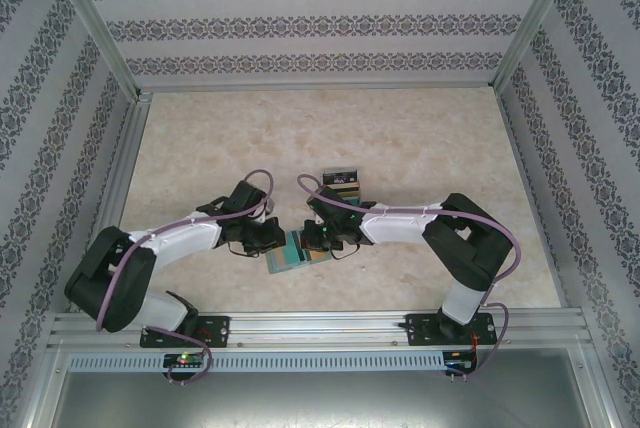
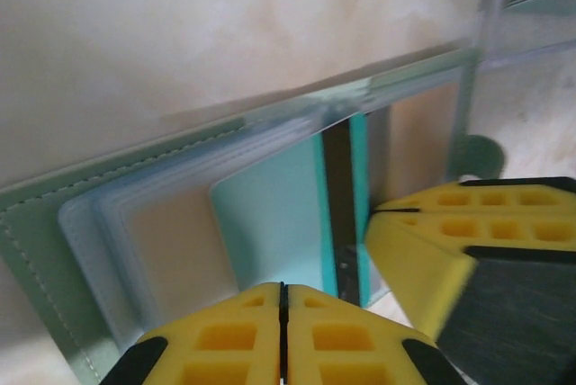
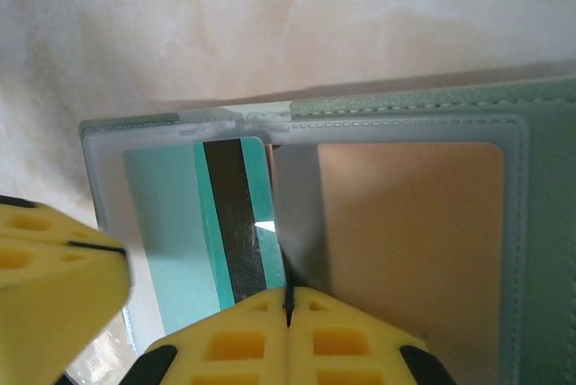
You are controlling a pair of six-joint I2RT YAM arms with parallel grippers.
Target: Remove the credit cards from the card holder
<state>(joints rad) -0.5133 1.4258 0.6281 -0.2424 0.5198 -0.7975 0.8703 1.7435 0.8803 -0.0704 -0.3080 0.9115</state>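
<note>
The grey-green card holder [image 1: 284, 264] [image 2: 36, 223] [image 3: 540, 250] lies open between the two arms. A teal-green card [image 2: 270, 223] [image 3: 171, 232] with a black stripe sits in its clear slot pocket. My left gripper [image 1: 272, 238] [image 2: 282, 331] is shut, its tips at the card's near edge. My right gripper [image 1: 322, 238] [image 3: 288, 313] is shut too, its tips against the card's striped edge; nothing shows between its fingers. A black card [image 1: 338, 174] and a tan-gold card [image 1: 346, 189] lie stacked on the table behind the holder.
A beige marbled table [image 1: 420, 138] stretches back to patterned walls with metal frame rails [image 1: 95, 38]. The right gripper's yellow finger [image 2: 468, 241] crowds the left wrist view, and the left gripper's finger [image 3: 54, 268] crowds the right wrist view.
</note>
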